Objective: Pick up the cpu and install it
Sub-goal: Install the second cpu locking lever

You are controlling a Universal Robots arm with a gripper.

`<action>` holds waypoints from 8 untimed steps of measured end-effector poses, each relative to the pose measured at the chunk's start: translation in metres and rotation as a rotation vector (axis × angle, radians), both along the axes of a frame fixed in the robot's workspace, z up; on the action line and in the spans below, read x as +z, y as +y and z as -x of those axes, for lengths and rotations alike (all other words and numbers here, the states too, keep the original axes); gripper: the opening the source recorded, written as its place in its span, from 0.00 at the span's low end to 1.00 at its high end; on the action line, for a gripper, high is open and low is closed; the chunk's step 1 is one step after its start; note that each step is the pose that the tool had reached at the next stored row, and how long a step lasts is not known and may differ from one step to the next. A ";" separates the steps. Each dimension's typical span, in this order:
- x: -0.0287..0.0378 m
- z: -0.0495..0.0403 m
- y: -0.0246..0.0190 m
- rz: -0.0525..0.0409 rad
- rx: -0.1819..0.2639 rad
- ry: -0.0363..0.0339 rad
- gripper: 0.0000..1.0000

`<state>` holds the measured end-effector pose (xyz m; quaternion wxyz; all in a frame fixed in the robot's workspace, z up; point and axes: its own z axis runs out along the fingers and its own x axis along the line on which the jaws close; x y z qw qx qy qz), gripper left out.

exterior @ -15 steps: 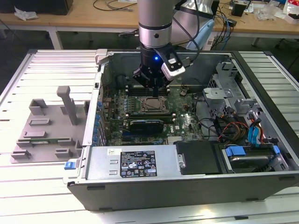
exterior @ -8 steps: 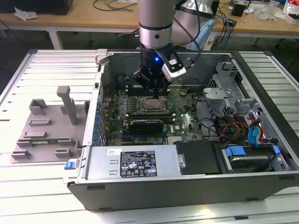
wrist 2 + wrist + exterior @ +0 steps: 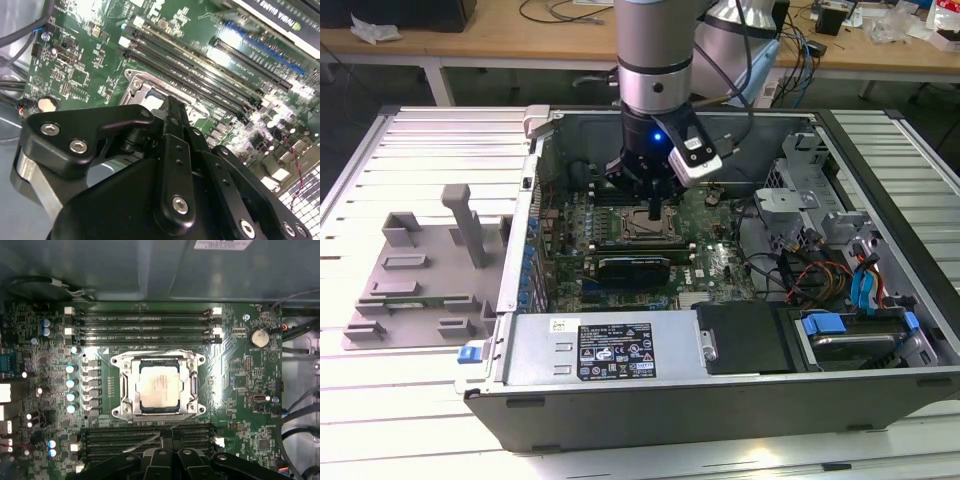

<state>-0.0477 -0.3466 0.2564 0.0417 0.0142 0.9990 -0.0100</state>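
Note:
The cpu [image 3: 159,387], a flat square chip with a silvery top, lies inside the metal socket frame [image 3: 120,390] on the green motherboard [image 3: 240,390] in the first wrist view. My gripper [image 3: 653,212] hangs inside the open computer case, just above the socket [image 3: 642,230], in the exterior view. Its black fingers [image 3: 172,120] are shut together with nothing between them, and they stand beside the socket's corner [image 3: 137,85] in the second wrist view. The gripper's linkage [image 3: 170,460] fills the frame edge near the memory slots [image 3: 145,437].
A grey plastic tray [image 3: 420,270] lies on the slatted table at the exterior view's left. Inside the case are a long black expansion card [image 3: 635,266], a power supply [image 3: 610,345], loose cables [image 3: 800,265] and a drive cage [image 3: 860,330]. Case walls surround the board.

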 end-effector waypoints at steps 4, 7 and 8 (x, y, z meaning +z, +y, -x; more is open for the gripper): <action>-0.0001 0.0046 -0.0039 0.0000 0.000 -0.0001 0.11; -0.0003 0.0090 -0.0041 0.0000 0.000 0.0000 0.11; -0.0005 0.0120 -0.0044 0.0001 0.000 -0.0001 0.11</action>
